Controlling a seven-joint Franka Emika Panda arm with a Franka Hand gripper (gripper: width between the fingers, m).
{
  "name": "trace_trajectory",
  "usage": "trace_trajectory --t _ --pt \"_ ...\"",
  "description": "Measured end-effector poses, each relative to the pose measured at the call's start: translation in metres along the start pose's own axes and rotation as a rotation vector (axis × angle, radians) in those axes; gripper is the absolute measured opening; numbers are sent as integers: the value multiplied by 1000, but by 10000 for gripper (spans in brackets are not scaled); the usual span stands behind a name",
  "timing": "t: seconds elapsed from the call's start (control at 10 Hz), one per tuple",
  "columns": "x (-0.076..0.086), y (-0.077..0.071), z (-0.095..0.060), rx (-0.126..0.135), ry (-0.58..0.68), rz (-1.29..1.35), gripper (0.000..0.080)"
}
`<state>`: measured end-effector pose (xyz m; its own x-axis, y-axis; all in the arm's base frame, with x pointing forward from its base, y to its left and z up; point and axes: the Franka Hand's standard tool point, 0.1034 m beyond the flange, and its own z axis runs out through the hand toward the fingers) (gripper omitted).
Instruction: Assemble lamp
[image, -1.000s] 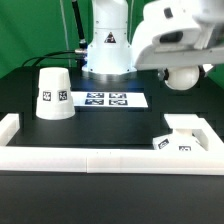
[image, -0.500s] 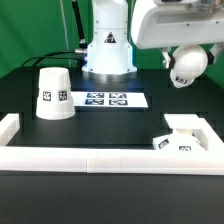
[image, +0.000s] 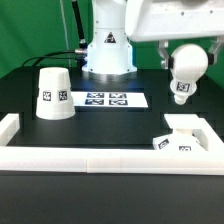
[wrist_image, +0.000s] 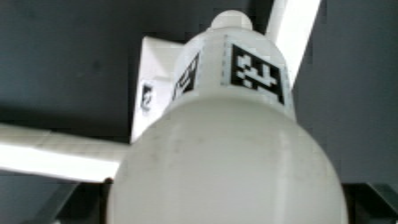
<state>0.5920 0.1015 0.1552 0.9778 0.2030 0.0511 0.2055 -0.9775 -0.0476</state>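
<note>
From my station I see the gripper (image: 184, 50) at the exterior view's upper right, with the jaws clenched on the bulb (image: 186, 64). The fingers themselves show on either side of the ball, held apart by about its width. The bulb hangs in mid-air, clear of the surface (image: 110, 125) and touching nothing else I can make out.

The bulb is turned ball-up, neck-down. The round white ball sits just under the hand, and the short neck points toward the surface with a black-and-white square tag (image: 181, 91) on its side. In the wrist view the ball (wrist_image: 222, 150) fills most of the picture, smooth and plain white, narrowing into the neck with the same tag (wrist_image: 254, 70) sharp on it.

The base (image: 186, 128) lies on the surface in the corner formed by the white rails (image: 100, 160), at the exterior view's right. It lies flat, with tags facing the camera on its near edge. The bulb hangs above that corner, well apart from the base. In the wrist view the base (wrist_image: 164, 65) shows beyond the neck, partly covered by it, so I cannot tell how closely the two line up.

The shade (image: 52, 92) stands on the surface at the exterior view's left, wide end down and narrow end up, with two tags on its wall. It is well apart from both the bulb and the base. Between the shade and the base, nearer the arm's pedestal (image: 107, 50), lies the marker board (image: 106, 99), flat on the surface.
</note>
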Motion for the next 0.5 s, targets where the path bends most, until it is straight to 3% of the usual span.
trace_trajectory --t 0.1,0.2,0.3,0.5 --pt "12 2 -14 -12 106 -15 579" --pt "8 2 -16 -11 92 -18 579" --pt "15 3 -24 -10 92 -27 579" --pt "17 4 -21 -13 118 -26 579"
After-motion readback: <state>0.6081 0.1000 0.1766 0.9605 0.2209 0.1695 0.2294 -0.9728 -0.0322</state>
